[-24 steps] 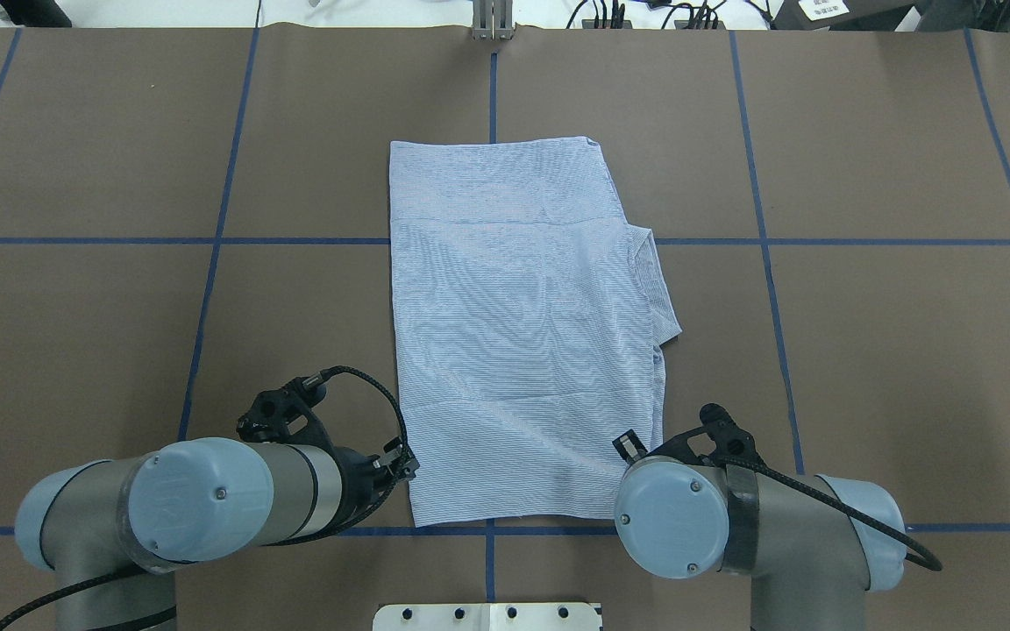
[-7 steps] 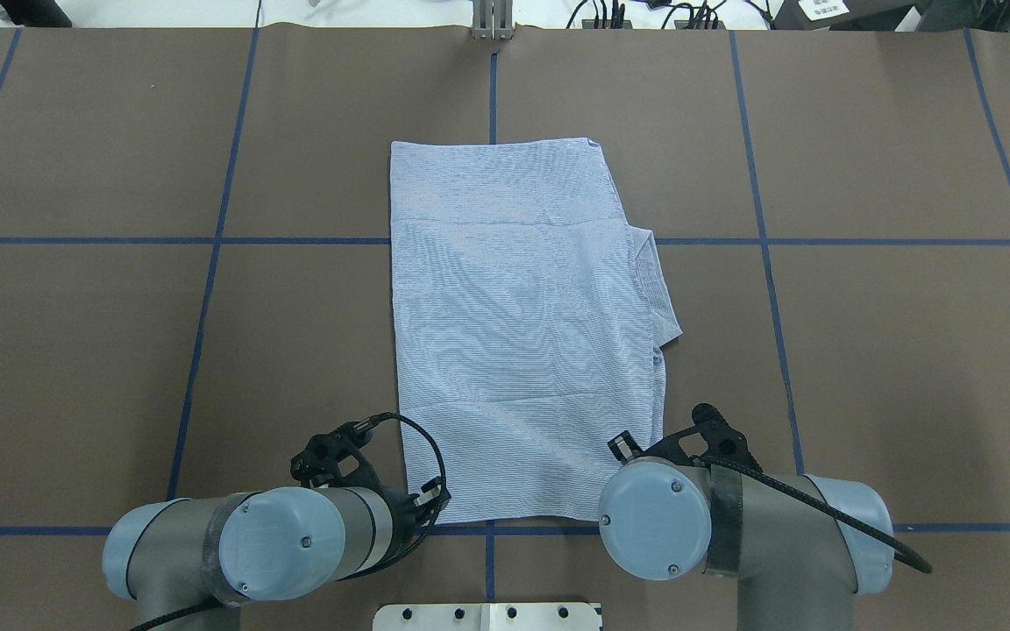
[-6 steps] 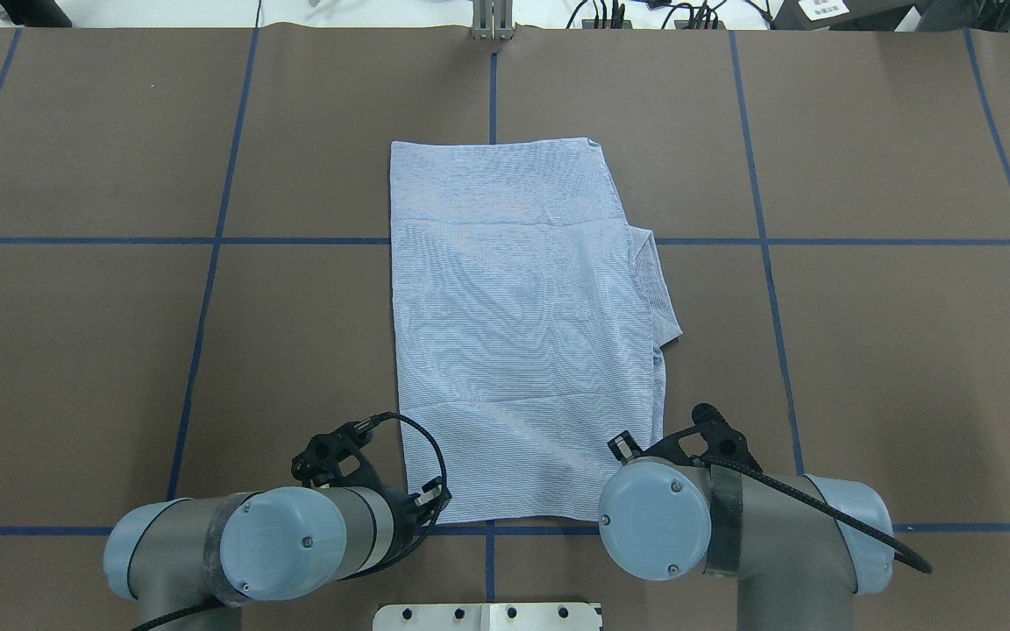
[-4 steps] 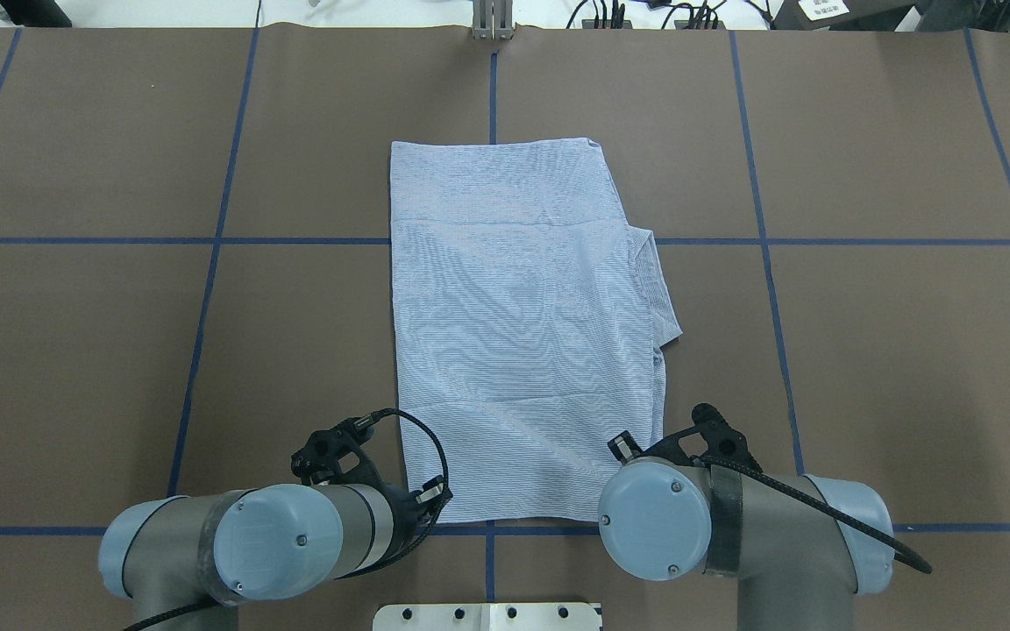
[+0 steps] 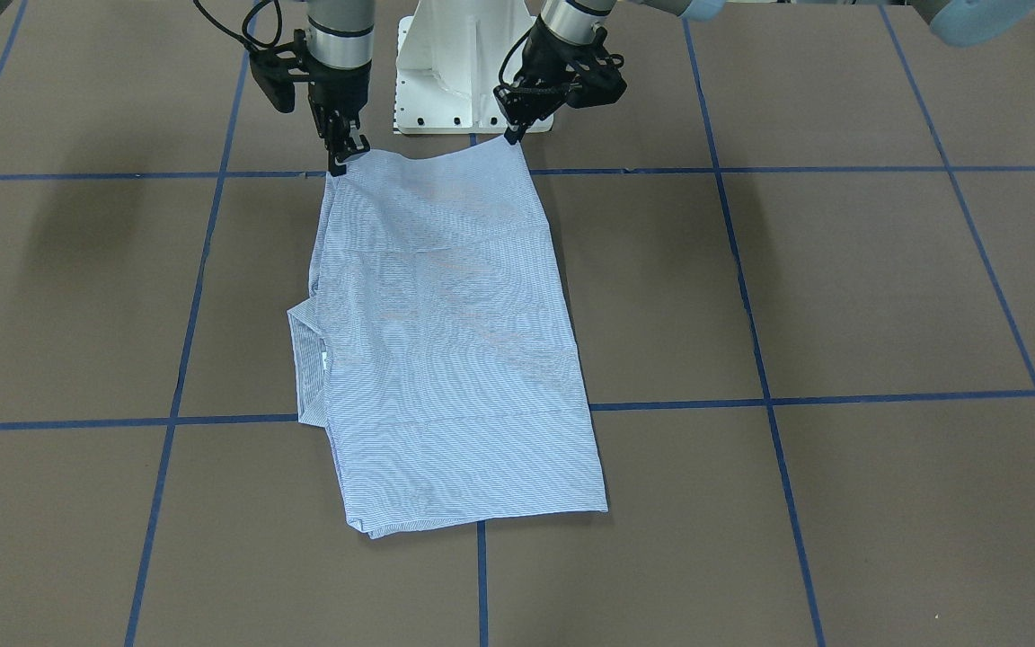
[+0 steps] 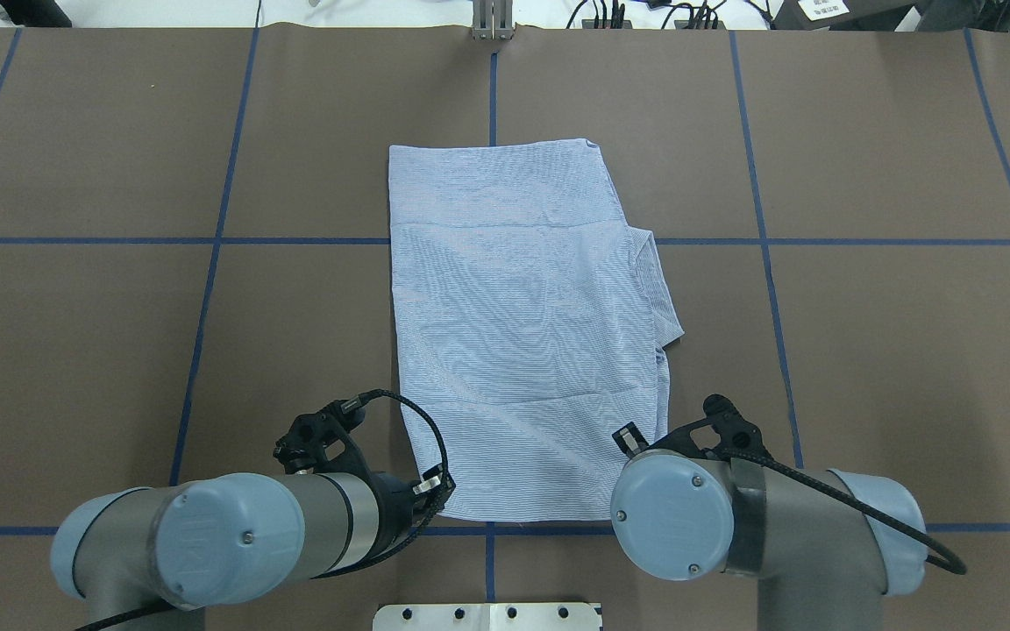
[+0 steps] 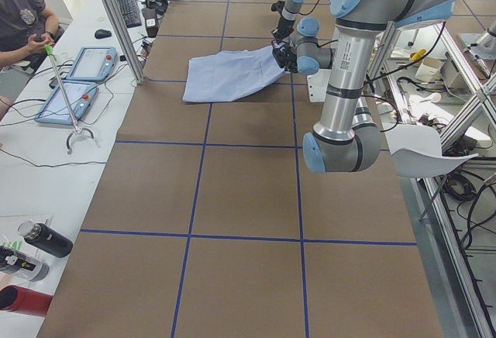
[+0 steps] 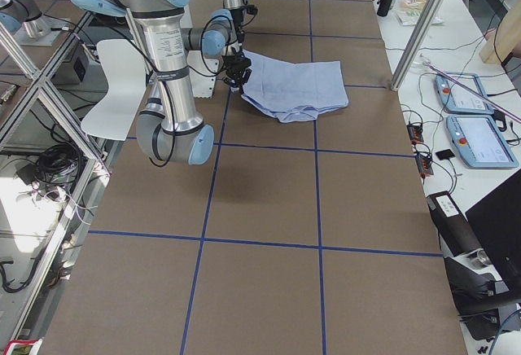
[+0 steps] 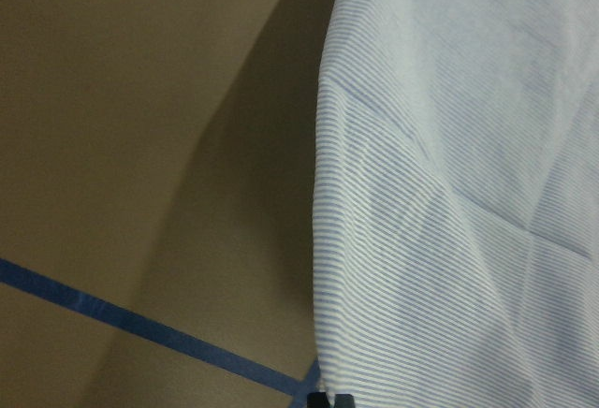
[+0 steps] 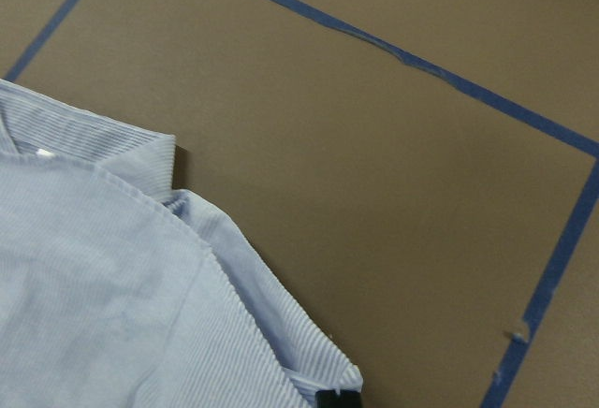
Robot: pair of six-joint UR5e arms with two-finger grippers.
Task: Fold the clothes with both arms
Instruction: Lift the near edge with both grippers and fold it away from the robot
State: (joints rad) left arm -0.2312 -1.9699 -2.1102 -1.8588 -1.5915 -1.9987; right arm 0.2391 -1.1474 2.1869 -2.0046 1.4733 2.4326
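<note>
The clothes are one light blue-and-white striped shirt, folded into a long rectangle on the brown table. Its sleeve sticks out on the robot's right side. In the front-facing view my left gripper is shut on one near corner of the shirt. My right gripper is shut on the other near corner. Both corners are raised a little and the hem sags between them. Each wrist view shows striped cloth running right up to the fingertips.
The white pedestal base stands just behind the grippers. Blue tape lines grid the brown table. A person sits at a side bench with teach pendants and bottles.
My left arm moved a little and closed on the shirt's near left corner. That corner has since pulled inward and lifted. My right arm shifted slightly, and its corner has lifted too.
</note>
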